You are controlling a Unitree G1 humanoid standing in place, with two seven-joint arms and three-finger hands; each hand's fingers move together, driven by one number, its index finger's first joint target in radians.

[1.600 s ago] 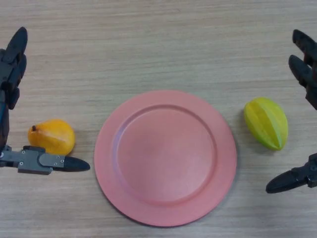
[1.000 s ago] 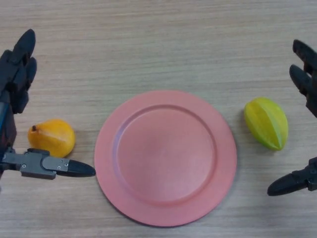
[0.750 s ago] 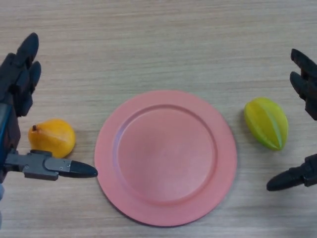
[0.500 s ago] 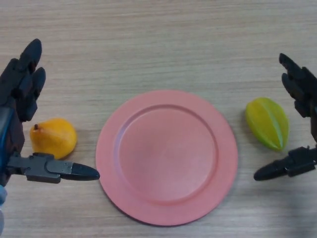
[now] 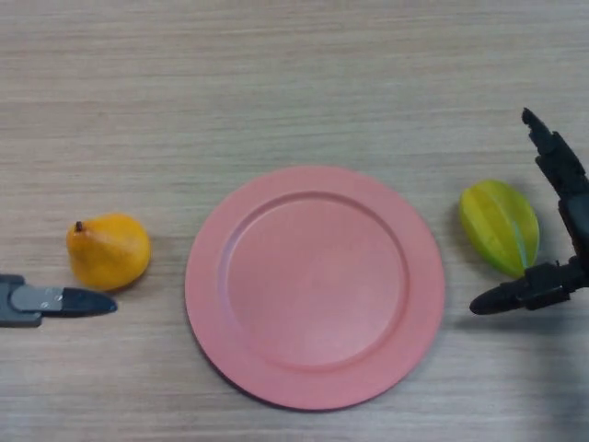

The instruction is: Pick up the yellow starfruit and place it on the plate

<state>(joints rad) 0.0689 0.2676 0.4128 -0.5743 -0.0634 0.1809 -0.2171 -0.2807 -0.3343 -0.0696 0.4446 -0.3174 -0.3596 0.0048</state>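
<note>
The yellow-green starfruit [image 5: 500, 226] lies on the wooden table just right of the pink plate [image 5: 315, 285]. My right hand [image 5: 560, 217] is open at the right edge, with its fingers [image 5: 552, 157] behind the starfruit and its thumb [image 5: 517, 295] in front of it, close around the fruit but not closed on it. Of my left hand [image 5: 46, 301] only the thumb shows at the lower left edge, just below an orange pear [image 5: 109, 250]. The plate has nothing on it.
The orange pear sits left of the plate, close to my left hand. The wooden table [image 5: 276, 83] stretches away behind the plate.
My right hand has moved left, bringing its fingers and thumb around the starfruit. My left hand has drawn back to the left edge, so its fingers have left the view.
</note>
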